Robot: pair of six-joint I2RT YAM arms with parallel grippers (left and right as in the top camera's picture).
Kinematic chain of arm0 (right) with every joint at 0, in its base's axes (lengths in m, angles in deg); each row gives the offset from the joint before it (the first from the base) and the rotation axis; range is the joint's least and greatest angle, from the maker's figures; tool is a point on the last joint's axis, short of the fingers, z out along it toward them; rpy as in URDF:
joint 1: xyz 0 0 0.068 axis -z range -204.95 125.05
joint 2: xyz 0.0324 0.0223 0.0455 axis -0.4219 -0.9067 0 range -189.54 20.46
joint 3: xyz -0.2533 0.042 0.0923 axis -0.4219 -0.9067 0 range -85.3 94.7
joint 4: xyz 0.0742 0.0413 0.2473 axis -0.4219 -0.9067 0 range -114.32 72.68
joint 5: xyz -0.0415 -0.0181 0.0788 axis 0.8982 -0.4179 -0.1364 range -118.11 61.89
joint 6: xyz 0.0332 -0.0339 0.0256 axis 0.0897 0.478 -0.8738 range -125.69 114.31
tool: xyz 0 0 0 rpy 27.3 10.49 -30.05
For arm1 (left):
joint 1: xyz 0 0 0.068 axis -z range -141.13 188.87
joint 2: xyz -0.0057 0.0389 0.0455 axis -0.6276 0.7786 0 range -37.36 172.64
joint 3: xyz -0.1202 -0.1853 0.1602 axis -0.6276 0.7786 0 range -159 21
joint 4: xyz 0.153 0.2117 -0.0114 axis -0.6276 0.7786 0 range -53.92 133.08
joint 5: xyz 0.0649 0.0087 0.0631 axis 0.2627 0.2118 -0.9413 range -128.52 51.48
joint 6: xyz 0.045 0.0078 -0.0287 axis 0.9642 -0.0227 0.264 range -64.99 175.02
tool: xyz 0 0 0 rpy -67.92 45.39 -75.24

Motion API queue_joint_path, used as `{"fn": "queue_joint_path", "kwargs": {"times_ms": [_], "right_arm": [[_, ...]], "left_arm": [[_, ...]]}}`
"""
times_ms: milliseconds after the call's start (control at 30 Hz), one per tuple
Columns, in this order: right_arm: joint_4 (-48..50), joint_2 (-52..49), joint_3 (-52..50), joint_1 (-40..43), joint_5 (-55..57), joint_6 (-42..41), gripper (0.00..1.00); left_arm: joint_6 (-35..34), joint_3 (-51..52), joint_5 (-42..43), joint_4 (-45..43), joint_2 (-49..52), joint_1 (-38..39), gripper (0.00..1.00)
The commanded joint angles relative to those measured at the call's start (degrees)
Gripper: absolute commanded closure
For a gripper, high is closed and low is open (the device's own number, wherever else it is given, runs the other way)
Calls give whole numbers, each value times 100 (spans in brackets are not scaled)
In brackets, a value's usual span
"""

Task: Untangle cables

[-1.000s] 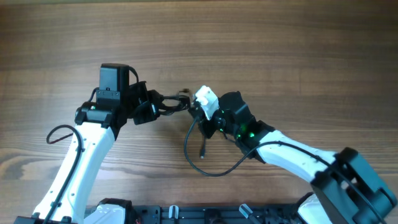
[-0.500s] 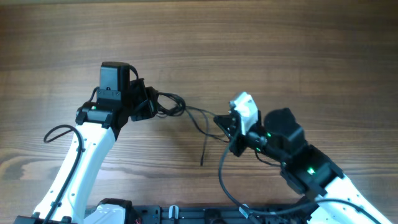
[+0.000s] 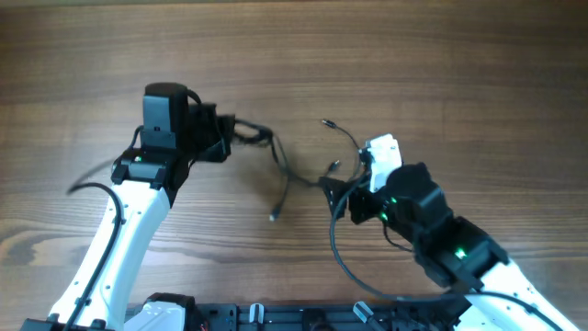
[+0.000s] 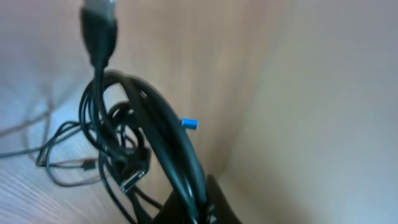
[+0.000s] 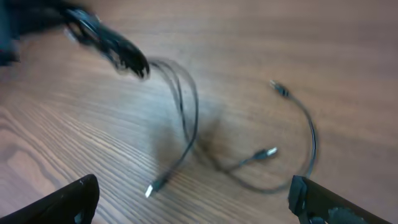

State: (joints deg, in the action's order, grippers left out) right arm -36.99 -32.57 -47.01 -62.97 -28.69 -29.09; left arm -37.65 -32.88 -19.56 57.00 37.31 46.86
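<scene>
The cables [image 3: 250, 136] are a knot of thin black cords, and my left gripper [image 3: 223, 140] is shut on that knot and holds it well above the wooden table. In the left wrist view the knot [image 4: 134, 143] rises from the jaws of the left gripper [image 4: 202, 211], with a plug [image 4: 99, 18] at the top. One strand [image 3: 278, 184] hangs from it down to a plug on the table. A curved cable [image 3: 347, 138] end, still joined to the knot, lies beside my right gripper [image 3: 338, 195], which is open and empty. In the right wrist view this cable [image 5: 308, 140] lies ahead of the right gripper [image 5: 193, 205].
The wooden table [image 3: 413, 64] stretches far and right. A thicker black arm wire [image 3: 338, 257] loops under the right arm. A dark rail [image 3: 276, 317] runs along the near edge. The left arm's wire [image 3: 87, 182] sticks out at the left.
My right gripper pulled right from the knot, then opened and let go of a cable end, which now lies on the table. The left gripper shifted slightly farther away with the knot.
</scene>
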Motion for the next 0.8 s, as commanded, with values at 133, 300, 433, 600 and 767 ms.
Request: {"fn": "queue_joint_path", "kwargs": {"times_ms": [133, 300, 433, 600, 767], "right_arm": [[791, -590, 26, 24, -1364, -33, 0], [1005, -588, 26, 24, -1606, -153, 0], [1023, -588, 26, 28, -1604, -367, 0], [1021, -590, 26, 157, -1580, -439, 0], [1010, -590, 26, 629, -1582, -1443, 0]], "left_arm": [[3665, -44, 1775, -424, -33, -7, 96], [5823, -44, 3158, -326, -33, -4, 96], [6179, -44, 3392, -245, -33, -7, 96], [5504, -44, 3110, -192, -33, -7, 96], [5912, -44, 3189, -157, -33, -4, 96]]}}
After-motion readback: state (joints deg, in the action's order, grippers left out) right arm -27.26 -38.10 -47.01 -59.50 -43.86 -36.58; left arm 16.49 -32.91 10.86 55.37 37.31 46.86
